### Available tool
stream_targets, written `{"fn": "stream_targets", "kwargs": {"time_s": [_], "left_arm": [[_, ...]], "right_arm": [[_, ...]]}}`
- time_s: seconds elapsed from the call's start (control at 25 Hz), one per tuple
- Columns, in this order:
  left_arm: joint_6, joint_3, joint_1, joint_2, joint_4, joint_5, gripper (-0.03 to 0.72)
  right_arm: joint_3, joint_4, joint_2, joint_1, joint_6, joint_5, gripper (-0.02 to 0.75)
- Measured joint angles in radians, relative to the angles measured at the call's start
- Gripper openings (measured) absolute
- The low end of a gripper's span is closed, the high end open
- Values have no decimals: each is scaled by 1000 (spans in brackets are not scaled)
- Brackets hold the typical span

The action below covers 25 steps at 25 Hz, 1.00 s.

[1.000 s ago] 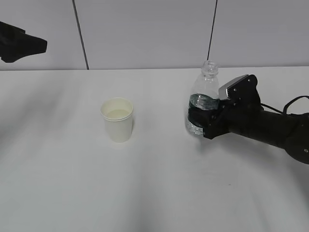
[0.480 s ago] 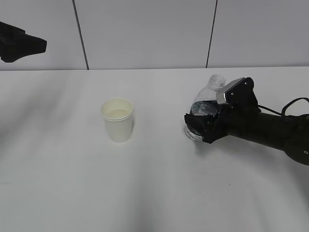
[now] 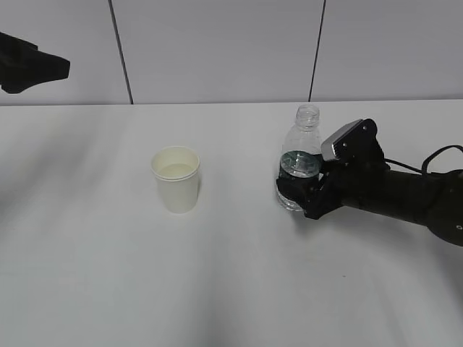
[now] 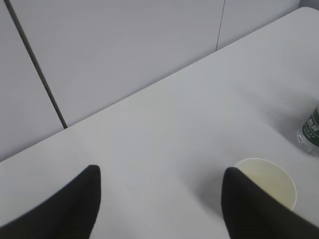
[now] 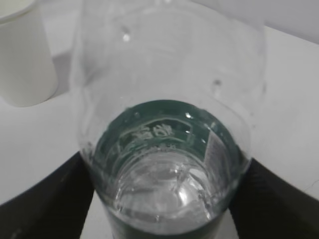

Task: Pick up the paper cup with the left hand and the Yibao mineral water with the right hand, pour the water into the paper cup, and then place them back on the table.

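The paper cup (image 3: 176, 181) stands upright on the table (image 3: 217, 289), left of centre, with a little liquid in it. It also shows in the left wrist view (image 4: 269, 180) and the right wrist view (image 5: 25, 59). The Yibao mineral water (image 3: 302, 141) stands upright right of centre, uncapped, and its bottom rests on or just above the table. My right gripper (image 3: 293, 191) is open around its lower body, with a finger on each side (image 5: 164, 179). My left gripper (image 4: 160, 174) is open and empty, up at the far left (image 3: 43, 66), left of the cup.
A pale grey panelled wall (image 3: 217, 50) with dark seams closes the table's far edge. The right arm (image 3: 405, 195) and its cable lie low over the table at the right.
The bottle was upright, tipped to the right half a second ago, and now stands upright again, lower between the right gripper's fingers. The cup and the left gripper have not moved.
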Motion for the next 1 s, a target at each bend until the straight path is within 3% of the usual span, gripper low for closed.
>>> {"fn": "stream_targets", "kwargs": {"time_s": [0.44,1.0], "left_arm": [[0,0,0,0,0,13,460],[0,0,0,0,0,18,454]], "right_arm": [[9,-69,-87,0,7,116,611],[85,-68,-186,-1,9,222,594]]}}
